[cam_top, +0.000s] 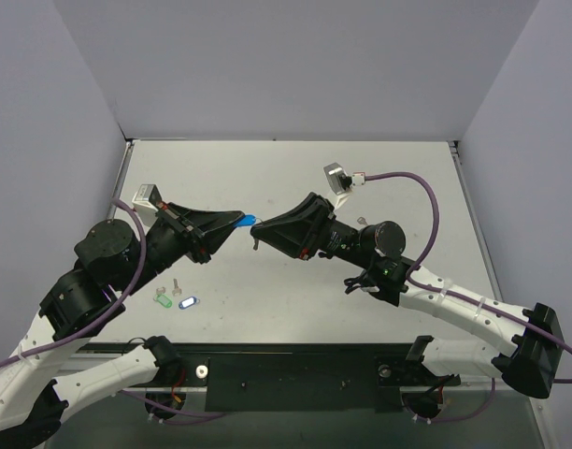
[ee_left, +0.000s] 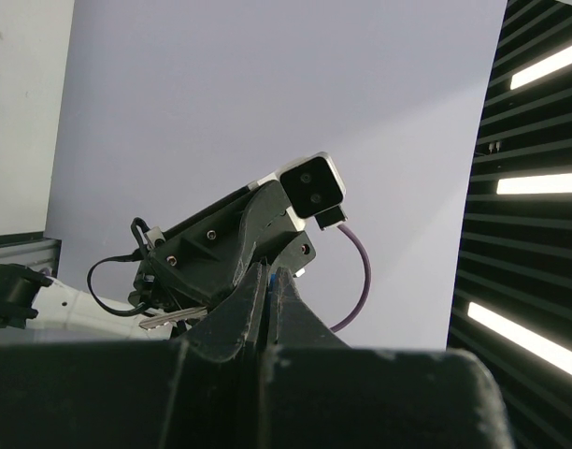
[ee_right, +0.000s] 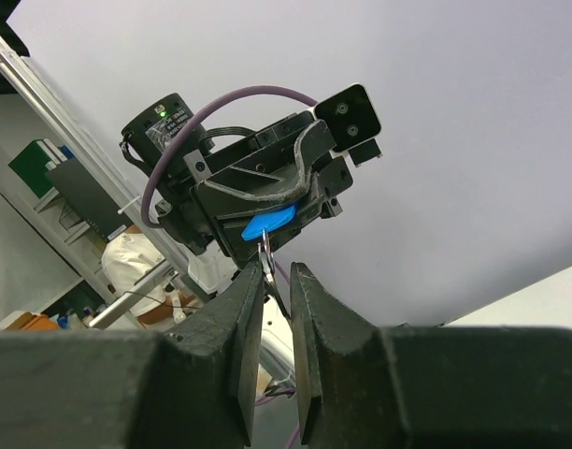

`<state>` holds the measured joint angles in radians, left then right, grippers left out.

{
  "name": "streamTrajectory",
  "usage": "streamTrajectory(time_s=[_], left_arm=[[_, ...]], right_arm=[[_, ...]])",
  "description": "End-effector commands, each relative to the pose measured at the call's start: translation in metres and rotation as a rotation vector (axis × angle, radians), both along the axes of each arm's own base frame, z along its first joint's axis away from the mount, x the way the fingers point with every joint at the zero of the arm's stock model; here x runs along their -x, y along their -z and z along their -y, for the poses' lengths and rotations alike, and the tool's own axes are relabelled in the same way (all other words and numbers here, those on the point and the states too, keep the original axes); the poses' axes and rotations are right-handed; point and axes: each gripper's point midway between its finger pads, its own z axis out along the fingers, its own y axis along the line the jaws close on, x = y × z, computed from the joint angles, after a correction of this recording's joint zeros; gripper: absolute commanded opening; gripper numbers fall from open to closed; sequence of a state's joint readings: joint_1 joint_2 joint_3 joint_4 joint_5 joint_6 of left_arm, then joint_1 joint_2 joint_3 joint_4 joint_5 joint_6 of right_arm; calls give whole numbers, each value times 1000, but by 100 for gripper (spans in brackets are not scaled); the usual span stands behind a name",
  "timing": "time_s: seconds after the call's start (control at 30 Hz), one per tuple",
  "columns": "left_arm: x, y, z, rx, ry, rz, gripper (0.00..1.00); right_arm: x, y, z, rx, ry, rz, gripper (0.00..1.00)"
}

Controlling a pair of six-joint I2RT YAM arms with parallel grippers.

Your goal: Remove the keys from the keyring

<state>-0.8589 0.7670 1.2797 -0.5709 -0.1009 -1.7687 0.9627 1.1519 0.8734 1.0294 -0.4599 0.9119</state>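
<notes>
My left gripper [cam_top: 239,222] is shut on the bright blue cap of a key [cam_top: 248,221], held up above the table. In the right wrist view the blue key [ee_right: 267,224] sits in the opposite jaws and the thin silver keyring [ee_right: 278,285] hangs below it. My right gripper [ee_right: 277,271] has its jaws a narrow gap apart, and the ring slants across that gap touching both fingers. In the left wrist view a sliver of blue shows between my left gripper's [ee_left: 269,271] pressed fingers. A silver key blade [ee_left: 169,319] juts out to the left beside the right gripper [cam_top: 256,231].
On the table near the left arm lie a green-capped key [cam_top: 162,299], a key with a blue-and-white cap [cam_top: 188,303] and a small silver piece [cam_top: 177,283]. Grey walls close the table [cam_top: 398,178] on three sides.
</notes>
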Motion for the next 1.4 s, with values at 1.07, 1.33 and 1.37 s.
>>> streamTrajectory(time_s=[1.07, 1.33, 1.37], left_arm=[[10, -8, -13, -11, -9, 98, 53], [40, 22, -71, -281, -75, 356, 68], [48, 25, -80, -346, -75, 437, 67]], right_arm=[[23, -34, 16, 17, -27, 119, 0], [69, 29, 27, 461, -143, 143, 0], [79, 40, 30, 507, -192, 126, 0]])
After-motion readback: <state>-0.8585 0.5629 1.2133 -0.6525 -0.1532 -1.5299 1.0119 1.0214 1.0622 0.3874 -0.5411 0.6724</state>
